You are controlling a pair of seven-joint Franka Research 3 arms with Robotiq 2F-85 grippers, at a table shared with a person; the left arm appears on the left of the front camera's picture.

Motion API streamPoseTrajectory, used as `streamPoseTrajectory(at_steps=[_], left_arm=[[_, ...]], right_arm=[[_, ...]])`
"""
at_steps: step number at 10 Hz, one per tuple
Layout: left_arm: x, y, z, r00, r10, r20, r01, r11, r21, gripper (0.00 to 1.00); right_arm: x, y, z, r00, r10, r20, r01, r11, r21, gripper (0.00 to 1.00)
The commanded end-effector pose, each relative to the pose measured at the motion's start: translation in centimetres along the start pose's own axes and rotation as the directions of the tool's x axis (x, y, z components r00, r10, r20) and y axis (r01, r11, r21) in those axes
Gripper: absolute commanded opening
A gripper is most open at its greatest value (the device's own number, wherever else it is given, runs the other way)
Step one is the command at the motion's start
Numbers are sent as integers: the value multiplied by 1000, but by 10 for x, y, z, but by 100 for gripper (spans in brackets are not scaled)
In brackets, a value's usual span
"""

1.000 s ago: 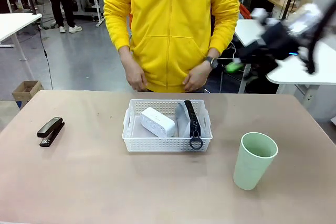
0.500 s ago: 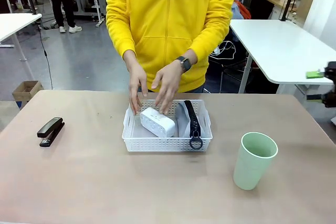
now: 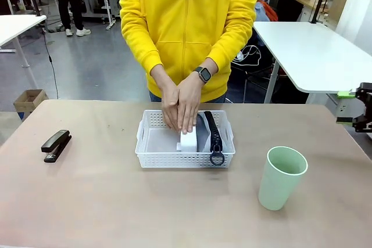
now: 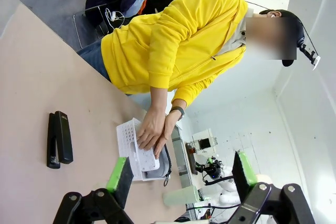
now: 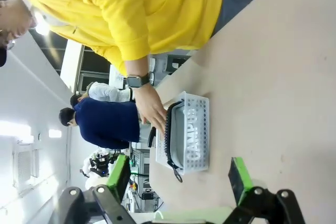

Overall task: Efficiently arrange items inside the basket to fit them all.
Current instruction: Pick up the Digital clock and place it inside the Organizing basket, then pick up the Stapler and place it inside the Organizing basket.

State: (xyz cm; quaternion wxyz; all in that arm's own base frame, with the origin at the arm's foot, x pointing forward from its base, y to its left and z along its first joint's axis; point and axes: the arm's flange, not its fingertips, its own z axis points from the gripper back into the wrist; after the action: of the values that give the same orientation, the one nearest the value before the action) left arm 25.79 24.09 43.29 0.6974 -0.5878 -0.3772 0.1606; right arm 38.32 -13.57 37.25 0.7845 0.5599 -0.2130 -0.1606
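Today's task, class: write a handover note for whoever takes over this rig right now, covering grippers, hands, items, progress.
Left gripper: open, empty, raised off the table.
Right gripper: open, empty, by the table's right edge.
Person's hands: pressing the white box on end against the grey pouch inside the basket.
Done: pouch and box are in.
Left: black stapler, table's left, and green cup, right, both outside the basket.

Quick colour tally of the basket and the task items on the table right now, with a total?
White: 2 (basket, small box)
Grey: 1 (pouch)
Black: 1 (stapler)
Pale green: 1 (cup)
Total: 5
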Motion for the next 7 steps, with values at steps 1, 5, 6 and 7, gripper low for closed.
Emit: streamPoseTrajectory(at_steps=[1,5,6,7], left_arm=[[-2,-2,-2,1000,-19,14,20,999,-25,100],[-2,-2,-2,1000,-19,14,20,999,-25,100],[-2,-2,-2,1000,-19,14,20,999,-25,100],[-2,-2,-2,1000,-19,14,20,999,-25,100]], right_arm=[[-2,5,9,1000,17,-6,-16,1000,21,100],[-2,5,9,1000,17,-6,-16,1000,21,100],[-2,5,9,1000,17,-6,-16,1000,21,100],[-2,5,9,1000,17,-6,-16,1000,21,100]])
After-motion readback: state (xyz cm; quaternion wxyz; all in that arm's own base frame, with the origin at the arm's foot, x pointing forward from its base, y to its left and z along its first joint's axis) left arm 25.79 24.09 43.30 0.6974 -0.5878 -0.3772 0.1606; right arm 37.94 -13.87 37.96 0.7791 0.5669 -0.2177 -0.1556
